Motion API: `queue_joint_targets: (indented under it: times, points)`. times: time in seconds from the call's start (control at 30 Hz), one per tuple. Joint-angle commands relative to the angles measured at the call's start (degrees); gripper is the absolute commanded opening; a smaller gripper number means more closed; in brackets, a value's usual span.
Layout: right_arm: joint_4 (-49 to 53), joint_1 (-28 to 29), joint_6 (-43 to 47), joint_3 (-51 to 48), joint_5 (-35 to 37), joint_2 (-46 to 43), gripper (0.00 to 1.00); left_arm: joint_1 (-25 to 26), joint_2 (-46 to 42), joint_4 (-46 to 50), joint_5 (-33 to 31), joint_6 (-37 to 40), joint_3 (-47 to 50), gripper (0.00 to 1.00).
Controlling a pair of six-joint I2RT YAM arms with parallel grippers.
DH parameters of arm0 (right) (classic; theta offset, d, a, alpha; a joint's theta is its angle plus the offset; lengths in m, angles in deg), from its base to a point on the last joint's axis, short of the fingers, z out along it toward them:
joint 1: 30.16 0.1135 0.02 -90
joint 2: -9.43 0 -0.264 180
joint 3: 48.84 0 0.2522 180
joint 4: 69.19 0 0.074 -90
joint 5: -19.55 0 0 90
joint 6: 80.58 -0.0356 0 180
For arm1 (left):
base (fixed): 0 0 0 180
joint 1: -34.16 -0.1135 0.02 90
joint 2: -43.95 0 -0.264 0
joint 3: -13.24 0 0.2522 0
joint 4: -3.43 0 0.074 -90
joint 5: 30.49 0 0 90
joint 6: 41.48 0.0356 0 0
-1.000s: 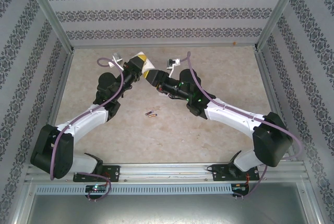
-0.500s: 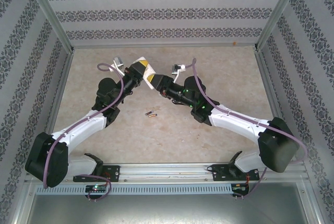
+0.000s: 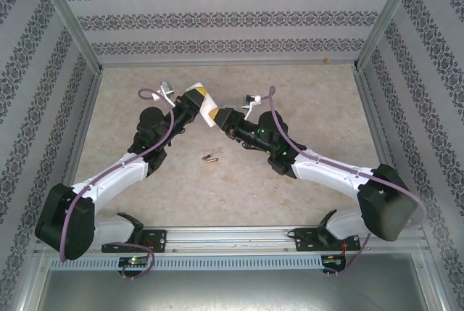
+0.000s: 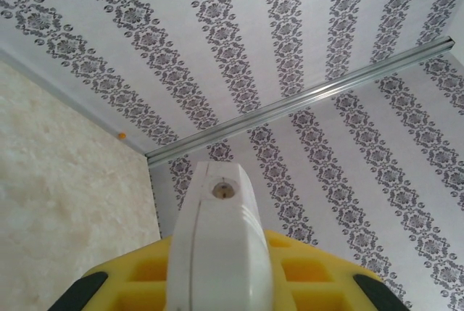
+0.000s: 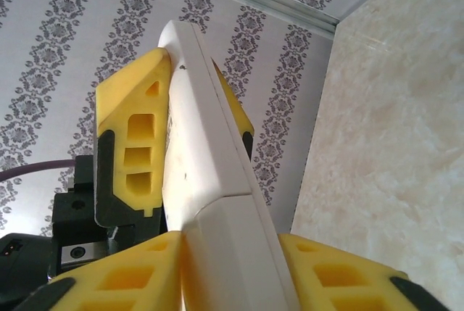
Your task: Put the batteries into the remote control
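The remote control (image 3: 209, 112) is held off the tabletop (image 3: 312, 101) in the upper middle of the top view, where the two arms meet tip to tip. It is a slim white bar with rounded edges. In the left wrist view its end face points at the patterned wall (image 4: 326, 50) and carries one small round, brownish window. A fine seam runs along its length. In the right wrist view the seam shows along the narrow side, and a cross line separates the lower section from the rest.

The left gripper (image 3: 197, 101) is clamped on the remote control, nearly closed, with its yellow fingers (image 4: 304, 264) pressed against both flanks. The right gripper (image 5: 232, 253) is part open around the other end. Its own yellow pads (image 5: 123, 275) stand at each side at the bottom of that frame, not yet closed on it.

The batteries (image 3: 210, 157) lie together on the tabletop just below the middle of the top view, between the two forearms and well apart from both grippers. They are two tiny dark cylinders with a coppery part.
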Motion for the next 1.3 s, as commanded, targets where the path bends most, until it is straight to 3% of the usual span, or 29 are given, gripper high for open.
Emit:
queue_joint_targets:
  times: [0.0, 0.13, 0.3, 0.6, 0.93, 1.27]
  points:
    - [7.3, -1.1, 1.5, -3.7, 2.5, 0.6, 0.30, -0.4, -1.5, -7.5, -2.4, 1.2, -5.2, 0.15]
    - [8.1, -1.0, 2.1, -4.1, 2.6, 0.2, 0.29, -0.1, -1.2, -6.2, -1.9, 2.8, -6.4, 0.15]
    - [8.9, -1.2, 2.4, -6.7, 2.8, -1.5, 0.38, -0.2, -1.9, -3.9, -3.4, 5.8, -6.6, 0.16]
    - [7.1, -1.7, 2.8, -8.1, 0.4, -2.1, 0.22, -0.1, 0.1, -5.2, -3.0, 4.8, -7.6, 0.16]
    - [7.6, -3.3, 2.3, -13.2, 1.8, -7.9, 0.11, -0.7, -0.6, 5.1, -8.5, 15.8, -9.5, 0.19]
    - [8.3, -6.8, 4.4, -16.6, 1.4, -11.6, 0.00, -2.1, 2.7, 3.7, -7.9, 17.4, -9.4, 0.20]
